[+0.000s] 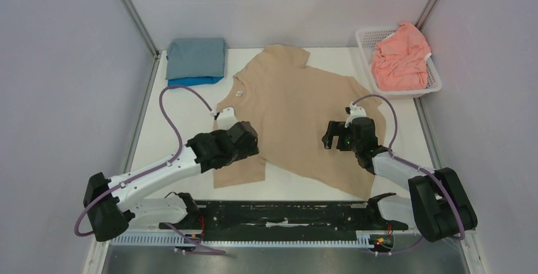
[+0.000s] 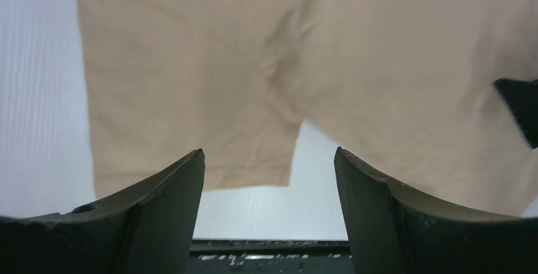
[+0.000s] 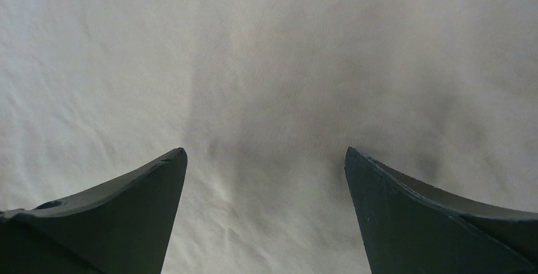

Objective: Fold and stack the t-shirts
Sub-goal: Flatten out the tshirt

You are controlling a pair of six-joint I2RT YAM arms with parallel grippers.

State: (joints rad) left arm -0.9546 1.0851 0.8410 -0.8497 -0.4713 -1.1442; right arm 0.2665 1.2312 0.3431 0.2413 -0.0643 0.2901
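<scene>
Tan t-shirt (image 1: 298, 115) lies spread flat and askew on the table (image 1: 171, 134), under and ahead of both sets of jaws. The left gripper (image 2: 269, 153) stands wide open and holds nothing. The sleeve hem sits just ahead of its left jaw, and the notch where sleeve meets body lies ahead of the gap, with bare table showing there. The right gripper (image 3: 266, 150) is equally wide open and empty, and smooth cloth fills everything between and beyond its jaws.

My judgement is that the left jaws, closing at that notch, may catch only the sleeve or meet bare table, so the fold starts crooked. The right jaws have no edge within reach, so a pinch in mid-panel would likely lift one layer into a tent. Uneven lifts would drag the skewed shirt and wrinkle it.
</scene>
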